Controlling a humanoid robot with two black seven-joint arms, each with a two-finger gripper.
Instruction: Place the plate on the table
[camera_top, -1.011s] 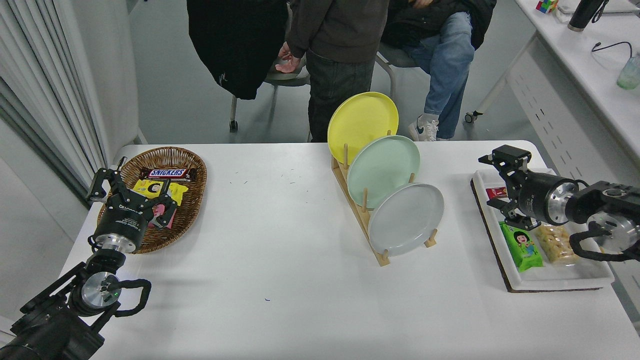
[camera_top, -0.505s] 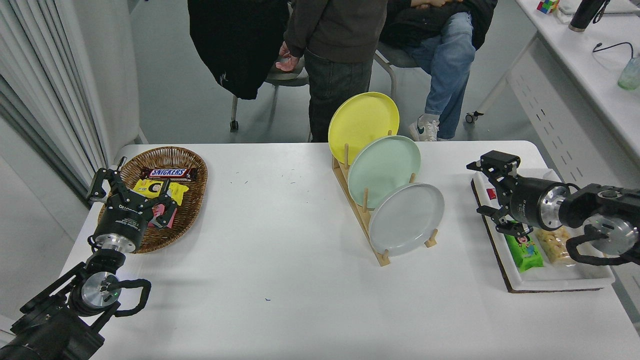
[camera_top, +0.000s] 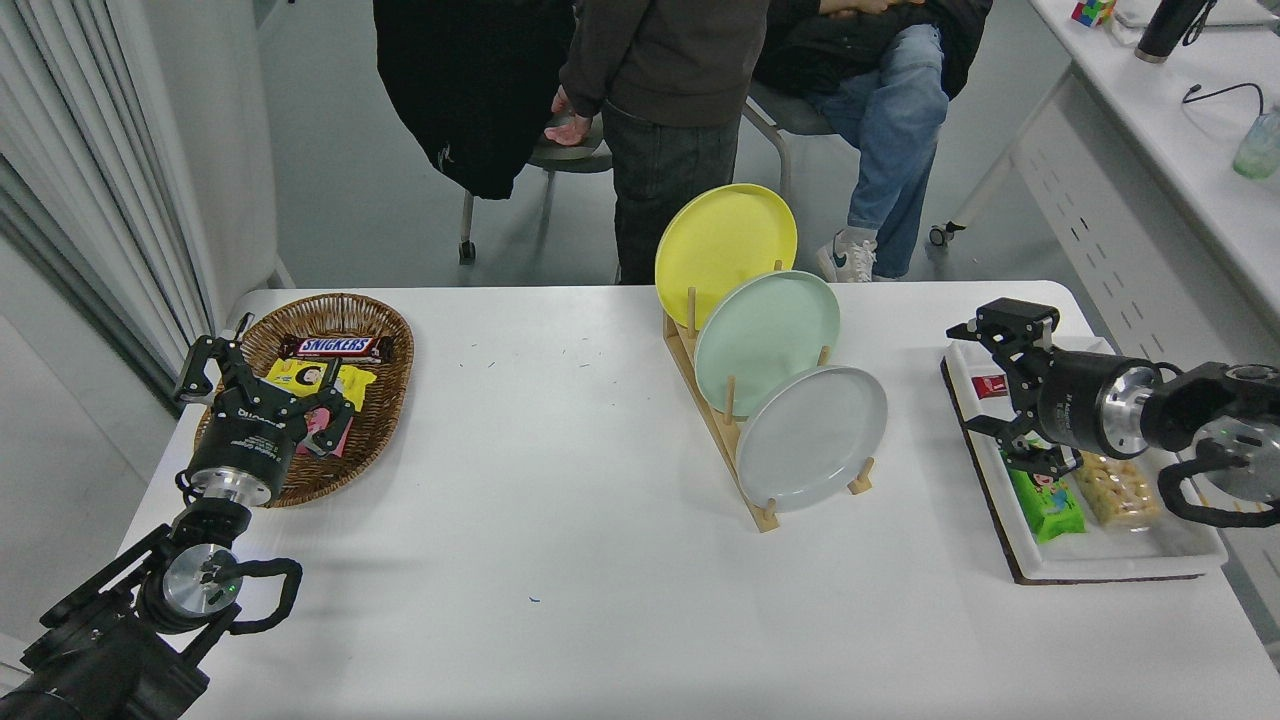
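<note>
The right gripper (camera_top: 1000, 385), fingers spread and empty, partly hides a white snack tray (camera_top: 1180, 552) beneath it. Well to the fingers' left, the pale grey plate (camera_top: 812, 438), smooth and shallow-rimmed, stands on edge in the nearest slot of a wooden rack (camera_top: 762, 518) on the table (camera_top: 560, 520). The left gripper (camera_top: 262, 385) sits open over a wicker basket (camera_top: 385, 330).

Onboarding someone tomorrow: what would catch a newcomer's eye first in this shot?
Three plates standing on edge in a wooden rack at mid-table: the yellow plate farthest, the mint-green plate in the middle, the pale grey plate nearest. The right gripper hangs open over the white snack tray at the right, apart from the plates. The left gripper sits parked by the wicker basket of snacks.
</note>
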